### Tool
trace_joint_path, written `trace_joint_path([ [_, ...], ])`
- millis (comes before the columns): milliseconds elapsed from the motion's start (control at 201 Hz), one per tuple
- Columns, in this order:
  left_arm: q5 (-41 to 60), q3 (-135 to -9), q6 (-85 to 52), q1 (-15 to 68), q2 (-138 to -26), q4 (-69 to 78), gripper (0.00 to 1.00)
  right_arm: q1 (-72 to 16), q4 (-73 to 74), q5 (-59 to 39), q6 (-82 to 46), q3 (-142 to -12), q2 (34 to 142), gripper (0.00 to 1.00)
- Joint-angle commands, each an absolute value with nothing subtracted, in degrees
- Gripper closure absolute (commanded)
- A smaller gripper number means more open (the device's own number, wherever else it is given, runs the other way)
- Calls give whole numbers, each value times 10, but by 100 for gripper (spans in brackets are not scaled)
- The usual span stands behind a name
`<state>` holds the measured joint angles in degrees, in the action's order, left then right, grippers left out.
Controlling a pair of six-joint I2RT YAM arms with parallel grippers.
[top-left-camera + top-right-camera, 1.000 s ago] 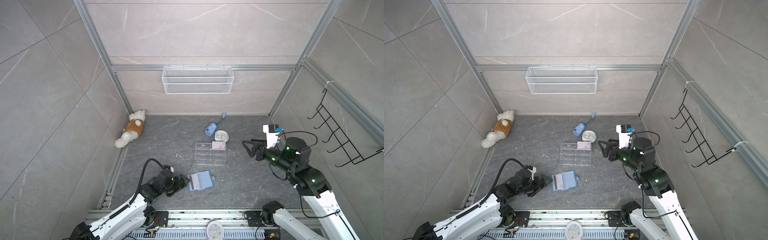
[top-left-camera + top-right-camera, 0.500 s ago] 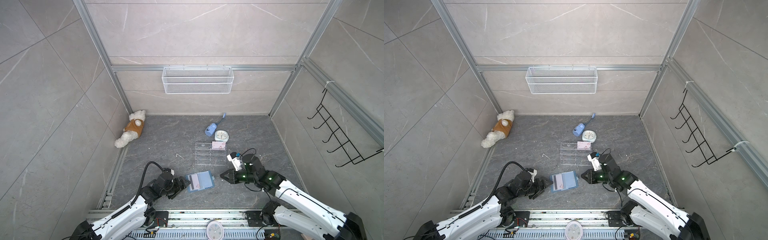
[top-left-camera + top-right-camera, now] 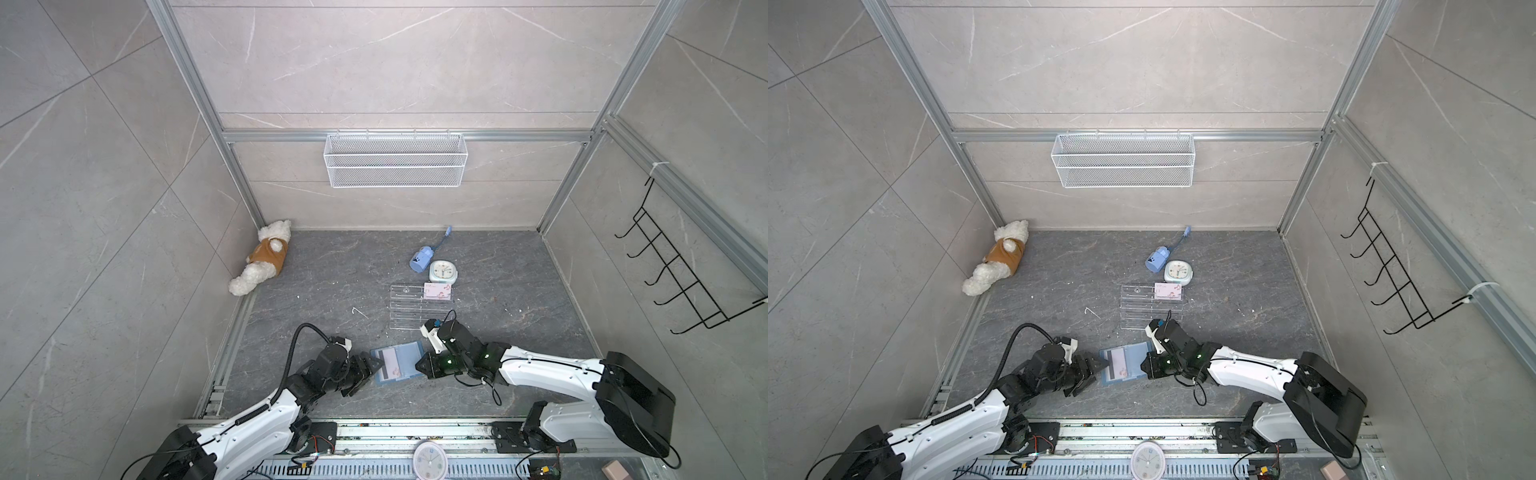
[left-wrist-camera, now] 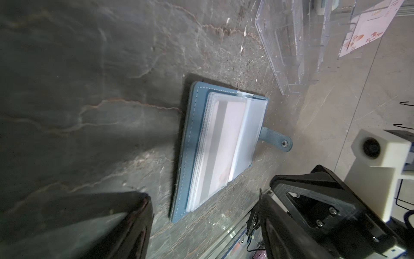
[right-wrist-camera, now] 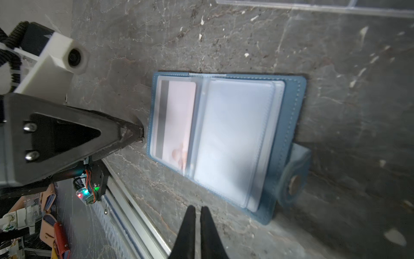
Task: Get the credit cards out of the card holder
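Right claw (image 3: 419, 365), swung down from up high, is sitting clenched and empty beside the open card holder (image 3: 409, 361); left claw (image 3: 369, 372) is hovering released opposite. A holder sleeve is holding one credit card (image 3: 390, 366); clear rack (image 3: 405, 309) is holding another card (image 3: 437, 291).

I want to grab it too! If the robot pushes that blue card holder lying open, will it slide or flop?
The card holder probably slides, not rolls: it lies flat and open on the floor. Its clear sleeves look thin, so they would likely flop when lifted. The card inside looks flat, probably stiffer.
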<state>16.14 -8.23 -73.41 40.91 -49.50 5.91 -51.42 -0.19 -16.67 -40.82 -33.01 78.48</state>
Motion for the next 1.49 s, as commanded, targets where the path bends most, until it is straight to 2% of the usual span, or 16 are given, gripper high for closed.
trace_joint_path([
  [0, 173, -87, -745, 412, -529, 108, 24, -517, 24, -143, -416, -349, 813, 90],
  [224, 185, -94, -743, 412, -604, 175, 28, -516, 32, -111, -432, -353, 873, 91],
  [388, 185, -91, -740, 412, -609, 217, 32, -516, 33, -101, -441, -350, 900, 94],
  [592, 187, -88, -738, 412, -588, 260, 46, -516, 31, -98, -456, -340, 914, 94],
  [856, 177, -72, -733, 412, -542, 233, 62, -516, 32, -98, -457, -337, 922, 94],
  [1000, 176, -61, -733, 412, -534, 229, 65, -516, 31, -100, -455, -339, 924, 94],
  [1175, 172, -60, -728, 412, -529, 216, 74, -517, 26, -101, -452, -340, 921, 94],
  [1334, 176, -64, -718, 412, -534, 210, 78, -516, 26, -104, -452, -340, 920, 94],
  [1488, 181, -71, -709, 412, -549, 205, 92, -517, 26, -106, -453, -339, 915, 94],
])
